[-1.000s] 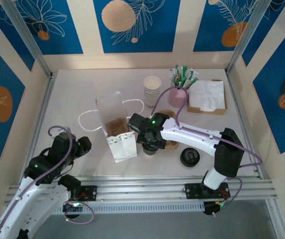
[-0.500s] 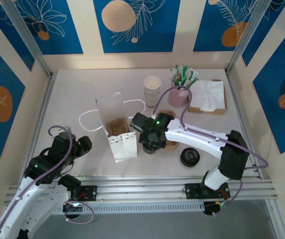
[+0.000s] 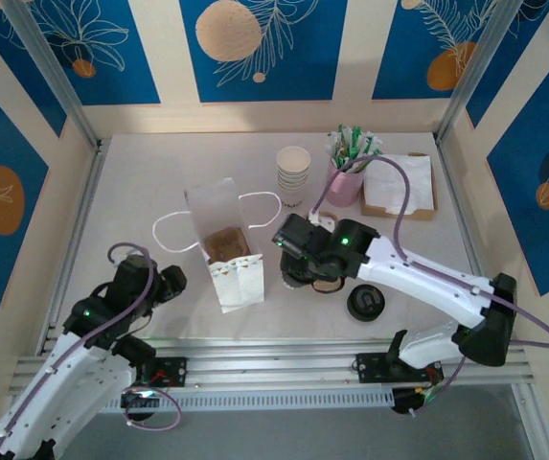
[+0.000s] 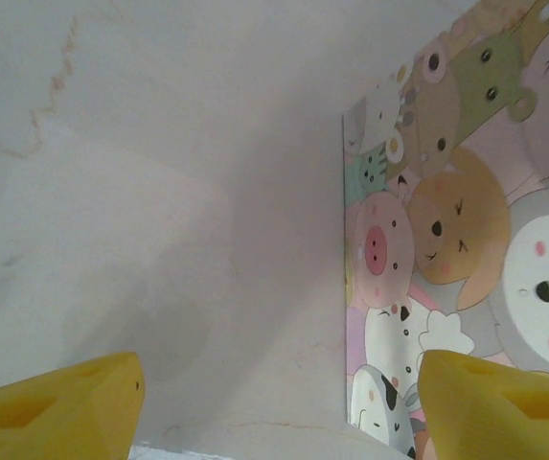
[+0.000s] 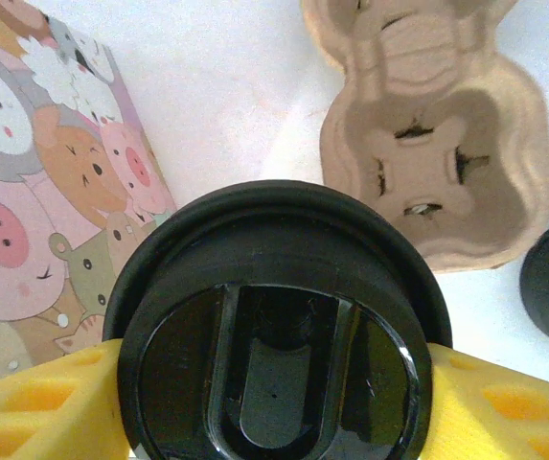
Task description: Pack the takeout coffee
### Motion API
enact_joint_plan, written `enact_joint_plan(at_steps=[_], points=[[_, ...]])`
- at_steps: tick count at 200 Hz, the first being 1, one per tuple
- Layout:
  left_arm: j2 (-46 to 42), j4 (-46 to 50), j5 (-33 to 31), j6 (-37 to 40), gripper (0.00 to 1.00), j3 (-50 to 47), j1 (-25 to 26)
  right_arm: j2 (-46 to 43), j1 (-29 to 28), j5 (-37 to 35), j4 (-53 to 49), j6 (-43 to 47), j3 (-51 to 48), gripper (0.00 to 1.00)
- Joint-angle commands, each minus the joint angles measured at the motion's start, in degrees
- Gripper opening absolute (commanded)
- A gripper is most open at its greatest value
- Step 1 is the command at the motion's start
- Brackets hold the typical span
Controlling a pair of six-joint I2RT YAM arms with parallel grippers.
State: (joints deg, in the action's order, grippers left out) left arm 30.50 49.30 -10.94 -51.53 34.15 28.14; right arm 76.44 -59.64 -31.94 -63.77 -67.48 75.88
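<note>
White table top (image 3: pixel 149 182) lies inside walls with blue and cream panels, and on it a white paper bag (image 3: pixel 234 273) with cartoon animals stands upright with its mouth open. Just to the right of the bag is the right gripper (image 3: pixel 302 274). In the right wrist view its yellow pads (image 5: pixel 34 402) press on both sides of the takeout coffee (image 5: pixel 269 335), at the black lid, so the jaws are closed on it. The coffee is between the bag and the brown pulp carrier (image 5: pixel 437 163), close to the bag's printed side. The carrier slot that shows has nothing in it. Further right of the bag, toward the arm bases, lies a pile of black lids (image 3: pixel 365 303). Behind the bag and to its right is a stack of pale cups (image 3: pixel 293 171), then a pink cup with green sticks (image 3: pixel 344 182) and a tray of napkins (image 3: pixel 400 184). To the left of the bag, near but apart from it, is the left gripper (image 3: pixel 166 284). Its jaws stand wide open, with only the table and the bag's side between the pads (image 4: pixel 63 398).
</note>
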Motion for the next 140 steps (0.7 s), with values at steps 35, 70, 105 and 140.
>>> enact_joint_plan(at_steps=[35,70,105,140], points=[[-0.1,-22.9,10.3,-11.2,0.71,-15.0,0.5,-7.5,0.7,-6.5,-4.9,5.8,4.8,0.65],[3.4,-37.1,9.1,-16.3,0.69,-21.3,6.3,-11.2,1.5,-9.8,-2.1,10.5,6.6,0.65],[10.6,-46.4,5.9,-17.2,0.69,-21.2,13.5,-12.3,1.7,-11.6,0.9,16.1,10.7,0.65],[20.8,-54.8,4.2,-17.4,0.70,-19.0,20.9,-12.2,1.7,-12.0,3.3,19.5,15.0,0.65]])
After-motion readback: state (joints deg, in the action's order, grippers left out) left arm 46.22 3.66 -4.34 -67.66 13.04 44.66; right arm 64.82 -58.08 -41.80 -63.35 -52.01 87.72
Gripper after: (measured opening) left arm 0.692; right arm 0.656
